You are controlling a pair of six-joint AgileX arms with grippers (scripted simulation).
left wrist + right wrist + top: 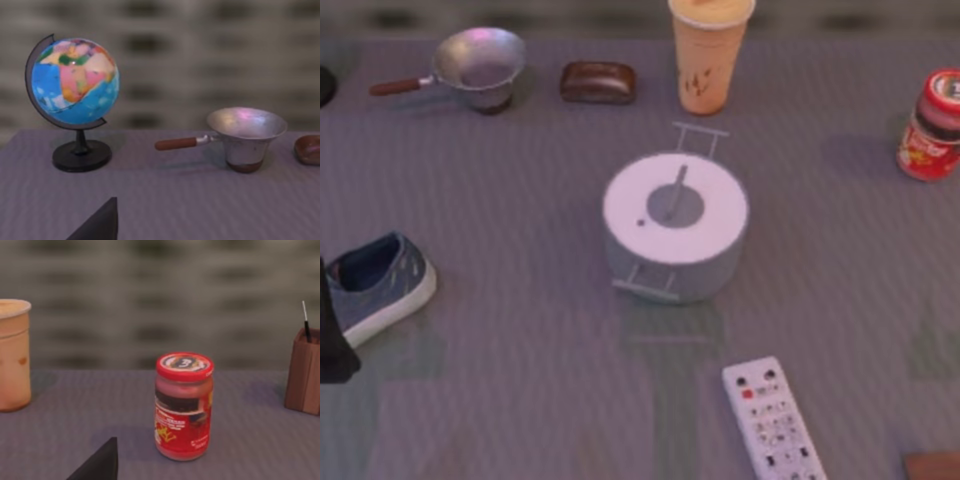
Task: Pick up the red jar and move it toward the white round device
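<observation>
Straight ahead of the right pincer, whose grip state I cannot tell, the jar (184, 406) stands upright and untouched, well apart from the device (676, 226), apparently awaiting pickup.

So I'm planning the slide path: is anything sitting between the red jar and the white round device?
Nothing visible does. The red jar stands upright near the table's right edge, and bare table runs from it to the white round device. The orange cup stands farther back, off that line.

Red jar (931, 125) stands upright at the table's right edge, well apart from central white round device (676, 224).
</observation>
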